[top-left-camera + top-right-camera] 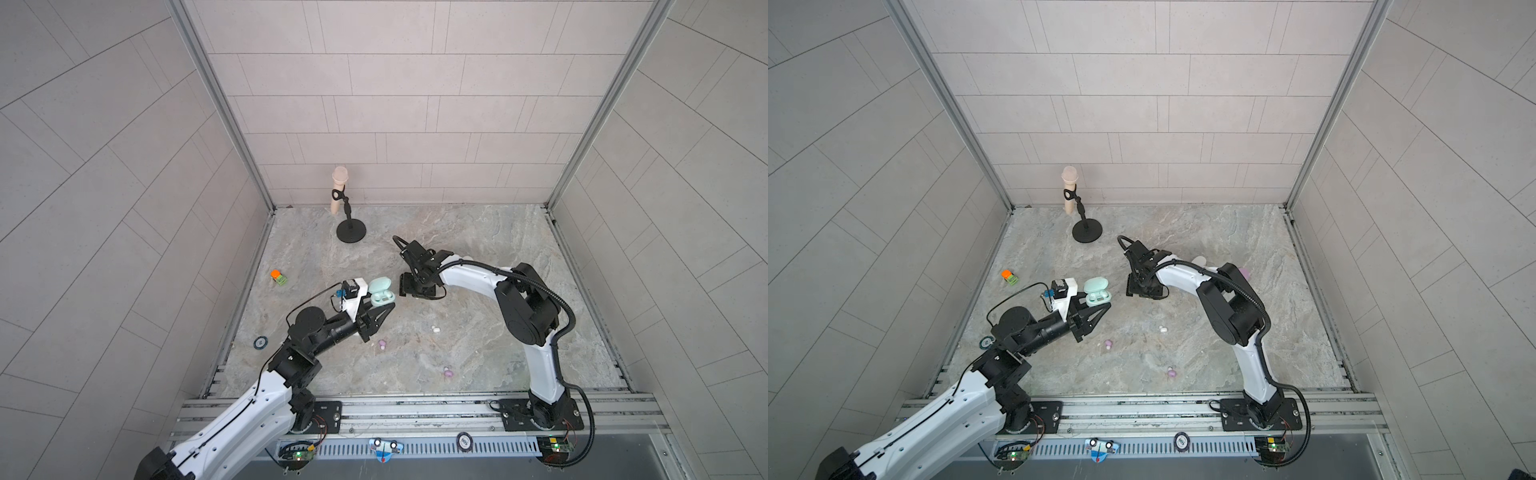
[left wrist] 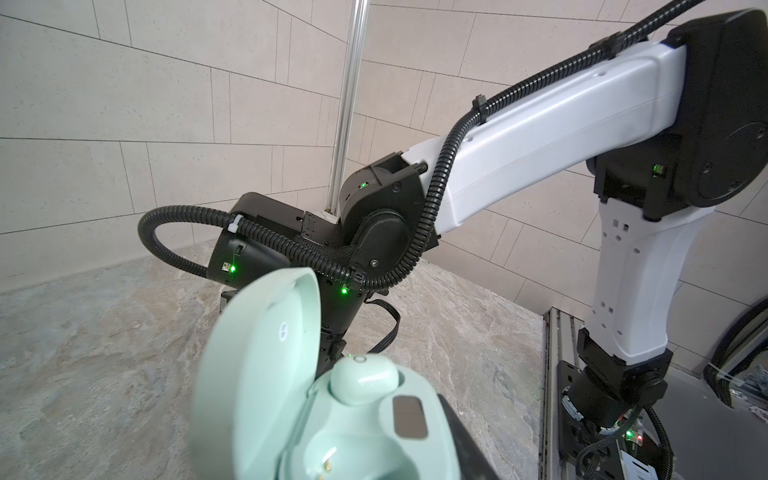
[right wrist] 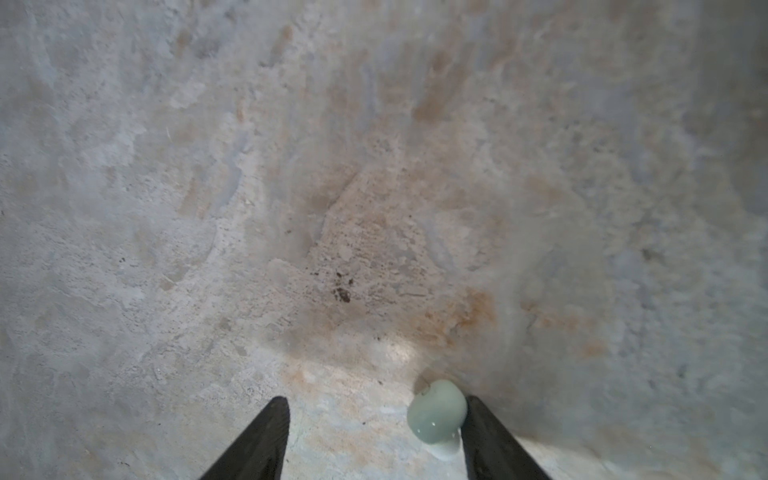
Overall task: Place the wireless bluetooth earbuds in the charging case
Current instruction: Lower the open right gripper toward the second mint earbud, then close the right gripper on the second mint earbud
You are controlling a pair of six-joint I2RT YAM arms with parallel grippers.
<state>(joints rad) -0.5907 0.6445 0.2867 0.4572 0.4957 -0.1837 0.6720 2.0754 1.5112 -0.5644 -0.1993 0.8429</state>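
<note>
Your table (image 1: 478, 249) is a grey marbled slab boxed in by tiled walls. The right arm (image 1: 528, 303) bends in over the middle and points the right gripper (image 3: 376, 399) down at the slab. Its fingers (image 3: 257, 440) stand wide apart and grip nothing. The left arm (image 1: 249, 407) reaches in from the near left corner. The left gripper (image 1: 383, 306) is clamped on the charging case (image 1: 380, 293), a mint shell held clear of the table with its lid swung open.

At the back you have a microphone on a stand (image 1: 343, 199), upright. An orange and green toy block (image 1: 278, 277) lies near the left edge.

Inside the case, the seated earbud (image 2: 361, 380) fills one socket, and the neighbouring socket (image 2: 332, 453) shows bare gold contacts. The loose mint earbud (image 3: 436, 415) lies on the table between the right fingers, touching one and well apart from the other. Nearer the arm bases lie the white pair (image 1: 435, 329), the first lilac earbud (image 1: 381, 343) and the second lilac earbud (image 1: 448, 372), all loose on the table.
</note>
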